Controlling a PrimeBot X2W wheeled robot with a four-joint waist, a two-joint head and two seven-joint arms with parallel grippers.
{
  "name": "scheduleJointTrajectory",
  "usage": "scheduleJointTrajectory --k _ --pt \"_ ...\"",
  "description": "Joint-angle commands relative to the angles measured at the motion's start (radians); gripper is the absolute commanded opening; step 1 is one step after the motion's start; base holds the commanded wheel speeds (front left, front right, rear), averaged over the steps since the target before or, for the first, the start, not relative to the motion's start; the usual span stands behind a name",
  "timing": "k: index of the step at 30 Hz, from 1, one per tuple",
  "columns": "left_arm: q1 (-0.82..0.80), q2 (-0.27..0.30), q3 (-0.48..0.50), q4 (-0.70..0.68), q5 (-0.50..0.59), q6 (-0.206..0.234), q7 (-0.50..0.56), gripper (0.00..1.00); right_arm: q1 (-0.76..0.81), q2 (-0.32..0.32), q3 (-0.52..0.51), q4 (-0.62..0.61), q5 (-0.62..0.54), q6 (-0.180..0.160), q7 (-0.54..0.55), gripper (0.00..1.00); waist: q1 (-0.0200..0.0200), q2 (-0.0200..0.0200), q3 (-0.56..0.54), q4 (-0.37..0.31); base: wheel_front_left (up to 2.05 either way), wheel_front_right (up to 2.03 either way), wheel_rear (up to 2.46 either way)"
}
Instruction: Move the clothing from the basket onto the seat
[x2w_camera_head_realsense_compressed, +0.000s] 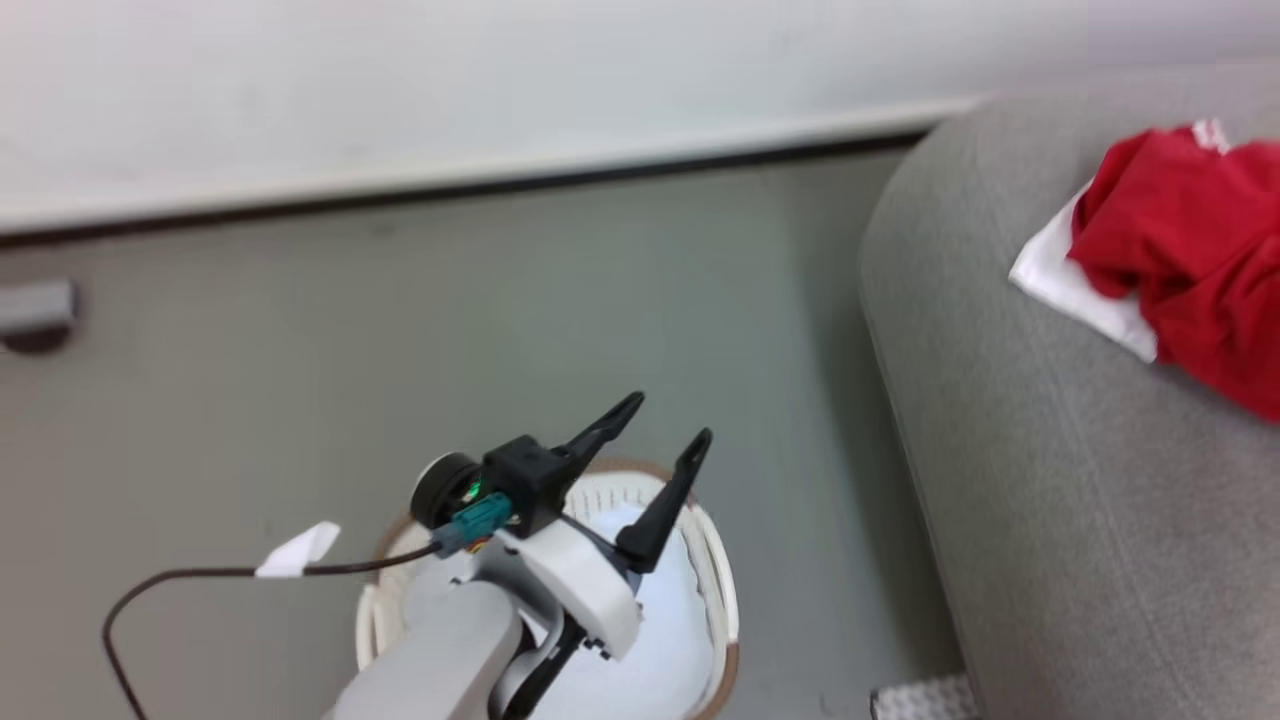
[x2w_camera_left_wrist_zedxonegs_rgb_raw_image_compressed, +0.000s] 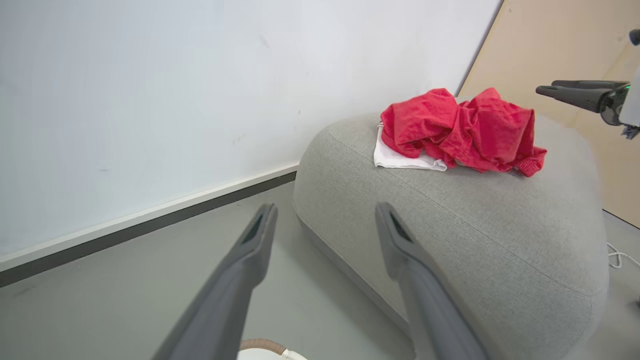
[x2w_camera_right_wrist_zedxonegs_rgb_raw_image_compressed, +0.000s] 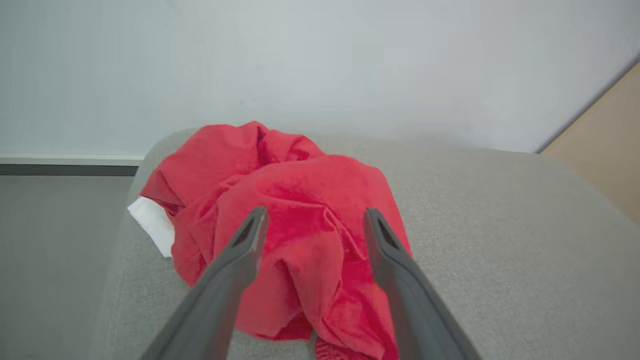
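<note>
The clothing (x2w_camera_right_wrist_zedxonegs_rgb_raw_image_compressed: 300, 175), a crumpled red heap with a white panel showing at its left, lies on top of the grey seat (x2w_camera_right_wrist_zedxonegs_rgb_raw_image_compressed: 500, 225). My right gripper (x2w_camera_right_wrist_zedxonegs_rgb_raw_image_compressed: 315, 212) stands open short of the heap, its fingers apart with nothing between them. In the head view the clothing (x2w_camera_head_realsense_compressed: 1190, 260) sits at the seat's (x2w_camera_head_realsense_compressed: 1050, 500) far right. My left gripper (x2w_camera_head_realsense_compressed: 672, 420) hangs open and empty above the basket (x2w_camera_head_realsense_compressed: 712, 560), which holds a pale flat cushion (x2w_camera_head_realsense_compressed: 660, 640). The left wrist view shows the left gripper (x2w_camera_left_wrist_zedxonegs_rgb_raw_image_compressed: 325, 210), clothing (x2w_camera_left_wrist_zedxonegs_rgb_raw_image_compressed: 460, 130), seat (x2w_camera_left_wrist_zedxonegs_rgb_raw_image_compressed: 475, 225), basket rim (x2w_camera_left_wrist_zedxonegs_rgb_raw_image_compressed: 262, 345) and right gripper (x2w_camera_left_wrist_zedxonegs_rgb_raw_image_compressed: 547, 87).
Grey floor (x2w_camera_head_realsense_compressed: 500, 300) runs to a white wall with a dark baseboard (x2w_camera_head_realsense_compressed: 500, 180). A black cable with a white tag (x2w_camera_head_realsense_compressed: 300, 548) trails from my left wrist. A tan panel (x2w_camera_left_wrist_zedxonegs_rgb_raw_image_compressed: 550, 40) stands behind the seat, and a white cord (x2w_camera_left_wrist_zedxonegs_rgb_raw_image_compressed: 617, 257) lies on the floor.
</note>
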Motion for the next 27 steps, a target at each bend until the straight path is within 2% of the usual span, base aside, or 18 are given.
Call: scheduleJointTrajectory --k 1,7,15,21,27 --pt "0.021 0.004 0.01 0.0 -0.011 0.003 -0.001 1.0 0.016 -0.014 0.009 -0.021 0.009 -0.002 0.0 1.0 0.0 0.0 -0.093 0.028 0.0 0.0 0.0" --pt "0.099 0.007 0.086 -0.016 -0.039 0.007 -0.001 1.0 0.083 -0.029 0.048 -0.186 0.067 -0.002 -0.019 1.0 0.0 0.0 -0.213 0.077 0.0 0.0 0.0" --pt "0.177 0.019 0.197 -0.036 -0.049 0.037 -0.001 1.0 0.243 -0.015 0.016 -0.393 0.109 -0.002 -0.052 1.0 0.0 0.0 -0.271 0.152 0.0 0.0 0.0" --pt "0.248 0.025 0.31 -0.071 -0.016 0.07 -0.001 1.0 0.377 0.064 -0.063 -0.503 0.073 -0.002 -0.094 1.0 0.0 0.0 -0.282 0.184 0.0 0.0 0.0" --pt "0.326 0.017 0.442 -0.1 0.003 0.069 -0.001 1.0 0.522 0.206 -0.154 -0.583 0.0 -0.002 -0.118 1.0 0.0 0.0 -0.285 0.192 0.0 0.0 0.0"
